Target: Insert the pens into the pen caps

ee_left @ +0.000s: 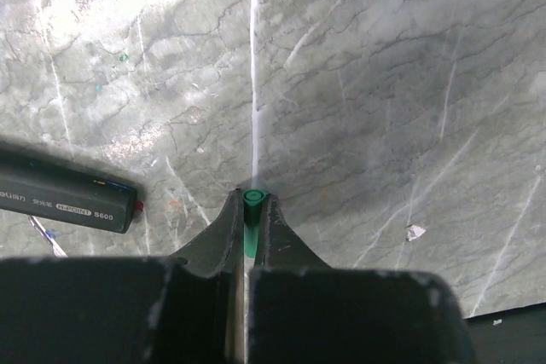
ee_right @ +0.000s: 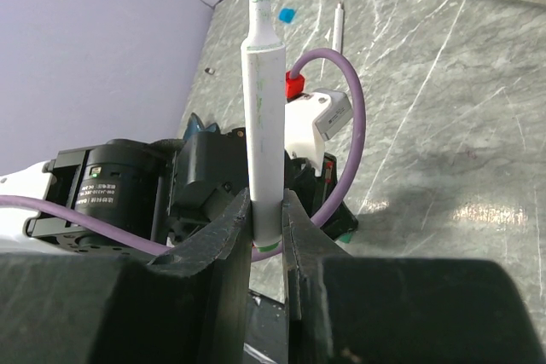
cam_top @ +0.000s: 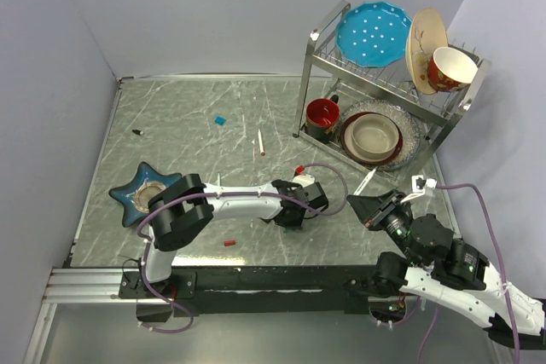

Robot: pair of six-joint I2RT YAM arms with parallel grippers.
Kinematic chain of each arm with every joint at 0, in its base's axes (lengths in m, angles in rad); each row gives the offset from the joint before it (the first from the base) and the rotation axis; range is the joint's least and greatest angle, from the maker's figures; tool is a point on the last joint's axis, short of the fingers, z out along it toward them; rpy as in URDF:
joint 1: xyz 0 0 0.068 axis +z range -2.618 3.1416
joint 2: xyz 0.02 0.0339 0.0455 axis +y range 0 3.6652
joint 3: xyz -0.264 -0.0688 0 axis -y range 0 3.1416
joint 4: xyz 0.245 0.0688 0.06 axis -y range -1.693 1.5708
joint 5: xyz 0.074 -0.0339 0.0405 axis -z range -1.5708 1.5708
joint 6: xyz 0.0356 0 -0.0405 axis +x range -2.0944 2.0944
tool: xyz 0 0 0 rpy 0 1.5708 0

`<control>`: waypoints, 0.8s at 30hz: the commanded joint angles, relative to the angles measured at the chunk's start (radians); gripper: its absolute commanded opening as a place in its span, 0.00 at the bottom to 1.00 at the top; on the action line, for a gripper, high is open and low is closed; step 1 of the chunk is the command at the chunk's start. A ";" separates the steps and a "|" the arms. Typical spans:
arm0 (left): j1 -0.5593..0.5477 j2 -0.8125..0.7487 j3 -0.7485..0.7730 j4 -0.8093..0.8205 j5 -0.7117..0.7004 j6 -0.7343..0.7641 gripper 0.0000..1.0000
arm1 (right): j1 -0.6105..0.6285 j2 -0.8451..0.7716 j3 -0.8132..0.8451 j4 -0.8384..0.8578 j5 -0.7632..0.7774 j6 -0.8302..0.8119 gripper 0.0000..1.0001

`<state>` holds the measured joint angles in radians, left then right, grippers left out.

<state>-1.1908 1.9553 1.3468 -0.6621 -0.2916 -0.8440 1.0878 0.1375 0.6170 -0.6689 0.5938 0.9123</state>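
My left gripper (ee_left: 252,204) is shut on the green cap (ee_left: 252,210), low over the table; in the top view it (cam_top: 288,216) is at mid-table. My right gripper (ee_right: 269,210) is shut on a white-barrelled marker (ee_right: 260,125) with a green tip, which stands up out of the jaws; in the top view it (cam_top: 357,202) is just right of the left gripper. The black-barrelled marker (ee_left: 64,198) lies to the left of the left fingers. On the table lie a white marker (cam_top: 261,142), the blue cap (cam_top: 220,120), the black cap (cam_top: 136,131) and the red cap (cam_top: 229,243).
A metal dish rack (cam_top: 388,83) with plates, bowls and a red mug (cam_top: 322,113) stands at the back right. A blue star-shaped dish (cam_top: 141,192) sits at the left by the left arm's base. Walls close the left and back sides.
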 commanded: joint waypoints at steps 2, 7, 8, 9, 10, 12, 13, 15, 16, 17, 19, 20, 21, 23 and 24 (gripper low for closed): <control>-0.003 -0.013 -0.034 -0.002 0.054 -0.015 0.01 | -0.003 0.001 0.029 0.014 0.001 0.002 0.00; 0.052 -0.142 -0.100 0.120 0.146 -0.006 0.01 | -0.003 0.002 0.020 0.054 -0.032 -0.018 0.00; 0.063 -0.160 -0.121 0.140 0.158 -0.004 0.01 | -0.003 0.004 0.021 0.063 -0.038 -0.032 0.00; 0.074 -0.179 -0.130 0.168 0.186 -0.003 0.01 | -0.003 0.008 0.021 0.087 -0.051 -0.041 0.00; 0.097 -0.221 -0.143 0.188 0.199 0.000 0.01 | -0.003 0.011 0.021 0.101 -0.075 -0.050 0.00; 0.125 -0.269 -0.178 0.255 0.258 0.003 0.01 | -0.003 0.030 0.013 0.155 -0.112 -0.085 0.00; 0.157 -0.324 -0.192 0.281 0.282 0.005 0.01 | -0.003 0.040 0.009 0.175 -0.152 -0.096 0.00; 0.213 -0.386 -0.239 0.346 0.357 0.002 0.01 | -0.003 0.080 -0.006 0.242 -0.195 -0.131 0.00; 0.233 -0.453 -0.259 0.417 0.389 -0.001 0.01 | -0.003 0.097 -0.013 0.270 -0.247 -0.156 0.00; 0.253 -0.487 -0.299 0.459 0.417 -0.001 0.01 | -0.003 0.115 -0.020 0.319 -0.268 -0.165 0.00; 0.307 -0.595 -0.334 0.545 0.466 -0.009 0.01 | -0.005 0.178 -0.039 0.370 -0.317 -0.179 0.00; 0.319 -0.633 -0.359 0.562 0.470 -0.006 0.01 | -0.002 0.200 -0.045 0.423 -0.366 -0.191 0.00; 0.327 -0.666 -0.370 0.573 0.464 0.000 0.01 | -0.003 0.247 -0.060 0.449 -0.388 -0.194 0.00; 0.346 -0.757 -0.382 0.572 0.431 0.020 0.01 | -0.003 0.295 -0.072 0.533 -0.455 -0.201 0.00; 0.356 -0.809 -0.385 0.570 0.425 0.032 0.01 | -0.003 0.342 -0.085 0.564 -0.478 -0.204 0.00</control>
<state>-0.8528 1.2884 0.9794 -0.2047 0.0959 -0.8425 1.0874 0.3740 0.5640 -0.3122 0.2695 0.7567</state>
